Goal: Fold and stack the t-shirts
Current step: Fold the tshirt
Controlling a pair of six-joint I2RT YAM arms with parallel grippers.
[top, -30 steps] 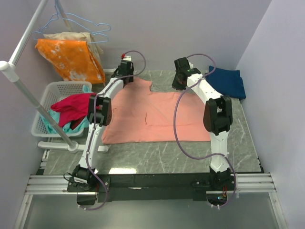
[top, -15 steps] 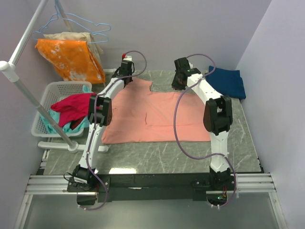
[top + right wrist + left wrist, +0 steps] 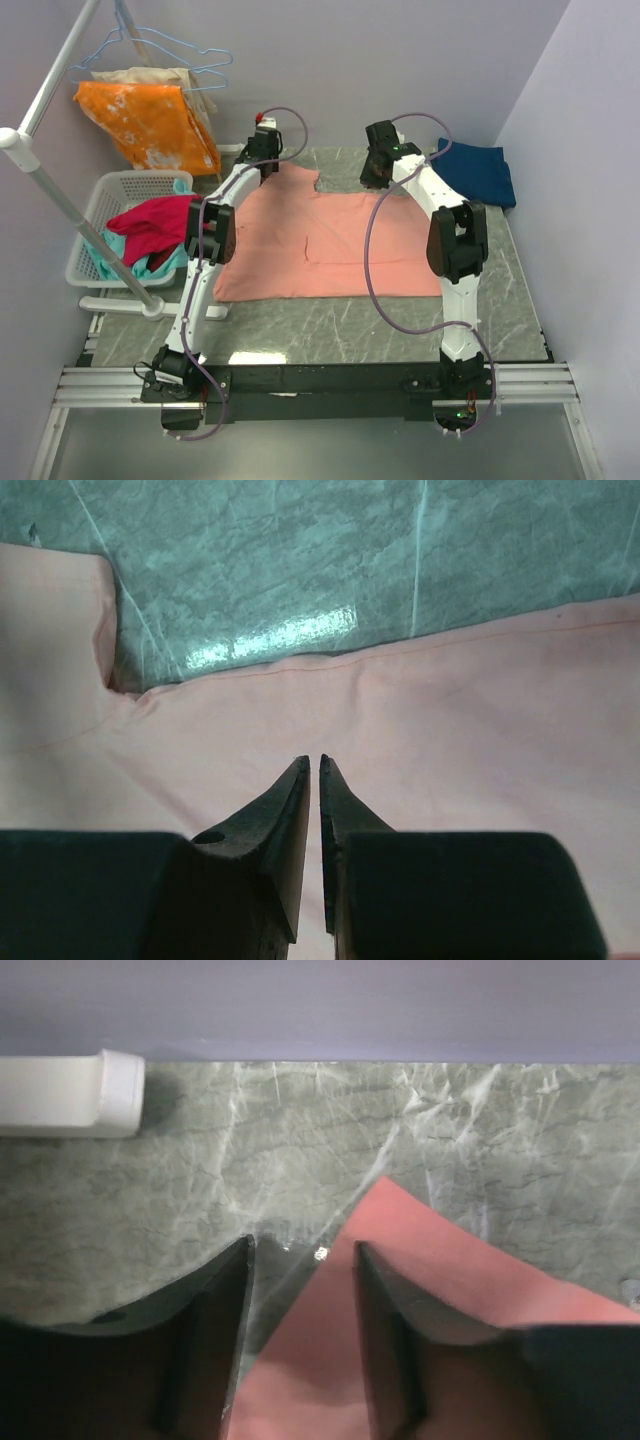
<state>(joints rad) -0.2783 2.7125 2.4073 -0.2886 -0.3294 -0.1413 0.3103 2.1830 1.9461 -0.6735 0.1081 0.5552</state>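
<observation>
**Salmon-pink t-shirt** [image 3: 330, 245]: lies spread flat across the middle of the tabletop [image 3: 330, 320], forming a rough rectangle.
- The far edge is stepped: the left portion reaches farther back than the right, with a notch between them.
- A faint crease edge crosses the centre.
- In the left wrist view, one far corner [image 3: 400, 1220] lies as a flat point on the marble.
- In the right wrist view, the far edge [image 3: 420, 640] shows a stitched hem.

**Dark navy t-shirt** [image 3: 480, 170]: lies as a compact folded bundle at the far right corner of the tabletop, apart from the pink one and not stacked on it.
</observation>
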